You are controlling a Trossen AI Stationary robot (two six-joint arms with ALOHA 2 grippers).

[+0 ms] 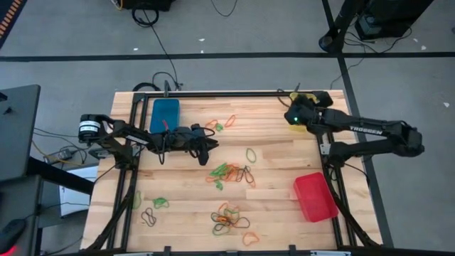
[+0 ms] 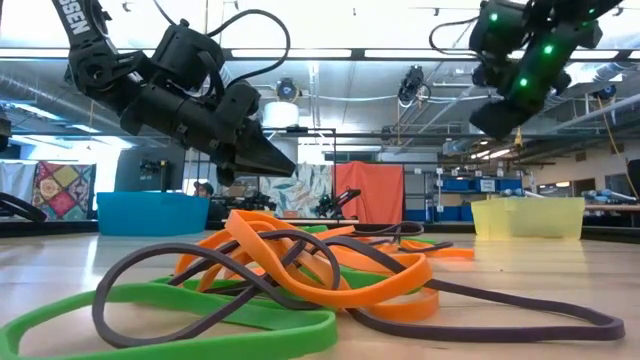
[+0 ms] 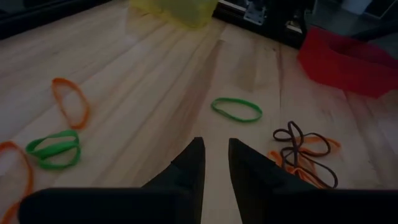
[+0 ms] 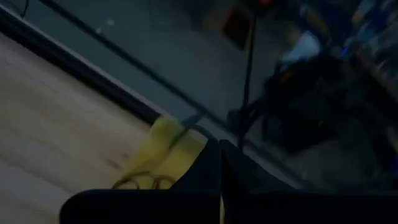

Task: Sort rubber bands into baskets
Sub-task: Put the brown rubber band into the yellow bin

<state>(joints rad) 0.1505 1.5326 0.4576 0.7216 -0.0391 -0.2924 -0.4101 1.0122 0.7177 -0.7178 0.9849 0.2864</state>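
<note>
- Rubber bands (image 2: 300, 275): tangled pile nearest the low camera, more scattered mid-table.
- Left gripper (image 1: 211, 149): jaws slightly parted, empty, above the table beside the blue basket (image 1: 165, 115).
- Right gripper (image 1: 292, 114): jaws pressed together over the yellow basket (image 2: 528, 217), far right.
- Red basket (image 1: 315, 197): near right.

Two dark arms, looped black cables, green lights, white lettering.

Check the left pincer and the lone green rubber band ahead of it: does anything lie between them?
Nothing visible does. Bare wood separates the left pincer from the green rubber band; the other bands lie off to either side.
</note>
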